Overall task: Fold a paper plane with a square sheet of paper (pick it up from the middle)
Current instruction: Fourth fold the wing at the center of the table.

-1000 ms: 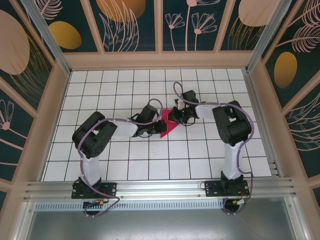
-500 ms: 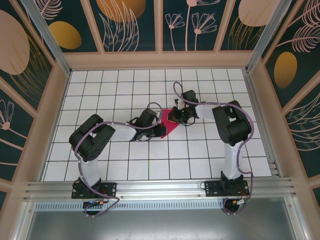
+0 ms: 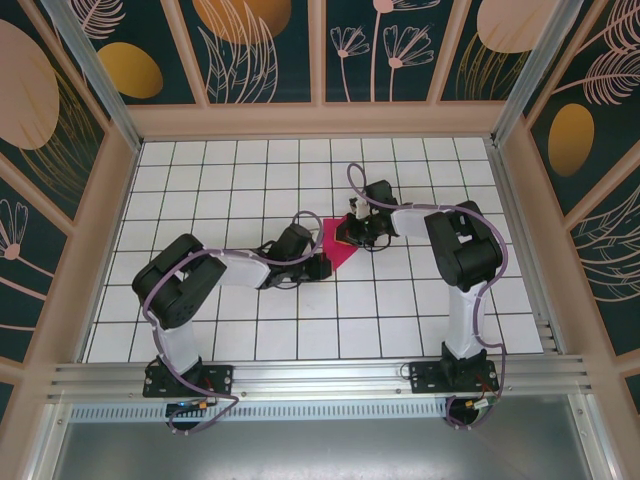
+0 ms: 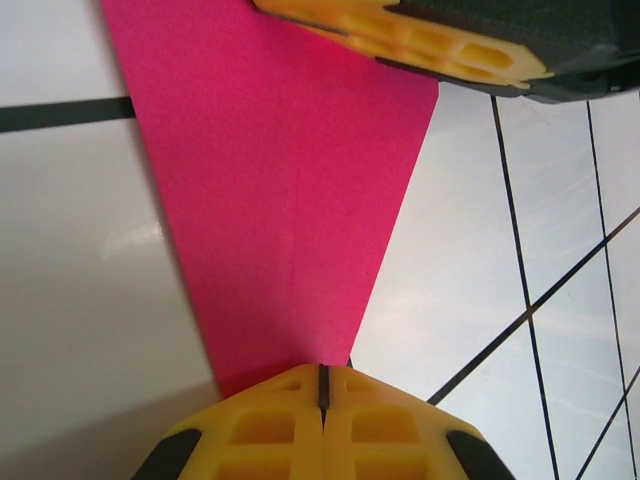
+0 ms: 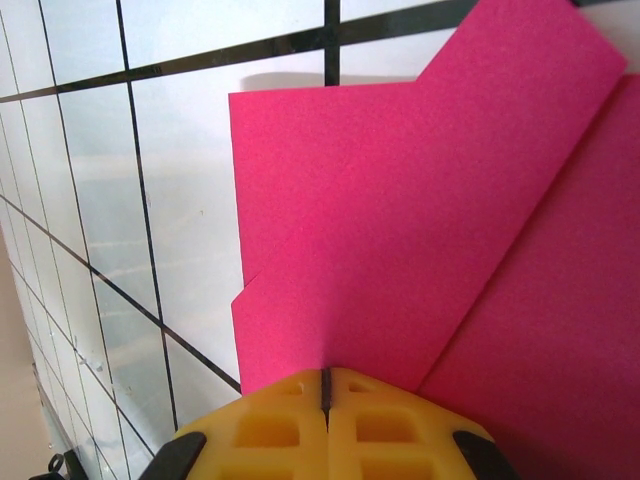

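So both my pincers are sitting fully closed right now, fingers squeezed tip to tip with nothing clamped between them; I'm using them as pressing tools rather than holding anything. The pink paper (image 3: 337,243) is lying flat on the white tiled table (image 3: 400,310) about mid-table, between my two arms, and it's already partly folded, looking like a wedge from above. What's just changed: over the last second I've been dragging my left gripper (image 3: 320,266) toward the near side along the paper's left edge, and now it's sitting down at the narrow pointed end instead of up by the wider part. In my left wrist view the closed tips (image 4: 322,385) are resting right where the pink wedge (image 4: 290,200) is tapering to its point, and one yellow finger of my other pincer (image 4: 440,45) is showing at the far wide end. My right gripper (image 3: 347,235) hasn't budged, and it's pinning the far end while the left one slides. In the right wrist view its shut tips (image 5: 325,385) are pressing on the paper (image 5: 420,220), where overlapping flaps and a diagonal fold line are showing. My read is that I'm flattening a crease along that edge and the pass is about finishing, so this fold is probably getting set. It isn't looking like a finished dart yet, so I'm guessing more folds are coming.
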Tool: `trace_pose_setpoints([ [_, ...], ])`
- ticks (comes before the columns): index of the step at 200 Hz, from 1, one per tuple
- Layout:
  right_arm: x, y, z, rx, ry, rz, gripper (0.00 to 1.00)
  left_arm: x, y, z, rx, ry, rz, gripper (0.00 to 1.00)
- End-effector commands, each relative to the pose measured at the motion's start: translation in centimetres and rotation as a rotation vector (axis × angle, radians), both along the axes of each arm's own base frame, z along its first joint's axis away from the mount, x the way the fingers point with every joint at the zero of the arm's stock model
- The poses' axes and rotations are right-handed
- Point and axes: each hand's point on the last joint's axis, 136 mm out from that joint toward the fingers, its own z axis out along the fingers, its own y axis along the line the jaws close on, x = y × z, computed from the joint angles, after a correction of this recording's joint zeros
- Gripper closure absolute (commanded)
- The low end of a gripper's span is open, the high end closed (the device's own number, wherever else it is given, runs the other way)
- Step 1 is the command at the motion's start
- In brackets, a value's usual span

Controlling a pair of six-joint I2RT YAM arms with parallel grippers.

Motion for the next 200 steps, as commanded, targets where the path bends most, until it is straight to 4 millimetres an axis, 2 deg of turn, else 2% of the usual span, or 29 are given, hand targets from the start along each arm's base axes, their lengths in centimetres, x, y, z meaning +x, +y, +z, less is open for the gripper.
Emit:
trace_pose_setpoints([
  [1, -2.4, -3.6, -6.9, -0.215, 0.142, -0.064, 1.00, -3.7, 1.0, -1.9, 0.055, 0.118, -0.035, 0.97],
  [63, -2.6, -3.9, -7.2, -0.224, 0.149, -0.071, 1.00, -4.6, 1.8, -1.9, 0.072, 0.128, -0.026, 0.98],
  [95, -2.5, -3.9, -7.1, -0.223, 0.148, -0.073, 1.00, -4.3, 1.6, -1.0, 0.072, 0.099, -0.038, 0.98],
  [118, -2.5, -3.9, -7.1, -0.223, 0.148, -0.072, 1.00, -2.9, 1.2, 1.0, 0.063, 0.025, -0.030, 0.98],
  [121, -2.5, -3.9, -7.0, -0.222, 0.148, -0.071, 1.00, -2.5, 1.0, 2.2, 0.044, -0.005, -0.027, 0.98],
  [127, -2.5, -3.9, -7.1, -0.223, 0.149, -0.072, 1.00, -1.9, 0.8, 3.3, 0.034, -0.039, -0.019, 0.98],
  [151, -2.5, -3.9, -7.0, -0.223, 0.147, -0.071, 1.00, 0.0, 0.8, 6.0, 0.026, -0.131, 0.022, 0.96],
  [169, -2.5, -3.9, -7.1, -0.223, 0.147, -0.070, 1.00, 1.1, 0.8, 6.5, 0.024, -0.155, 0.050, 0.96],
  [197, -2.5, -3.9, -7.2, -0.221, 0.151, -0.071, 1.00, 2.9, 0.4, 5.8, 0.033, -0.147, 0.090, 0.97],
  [200, -2.5, -3.9, -7.2, -0.221, 0.152, -0.072, 1.00, 3.0, 0.4, 4.8, 0.048, -0.132, 0.091, 0.96],
])
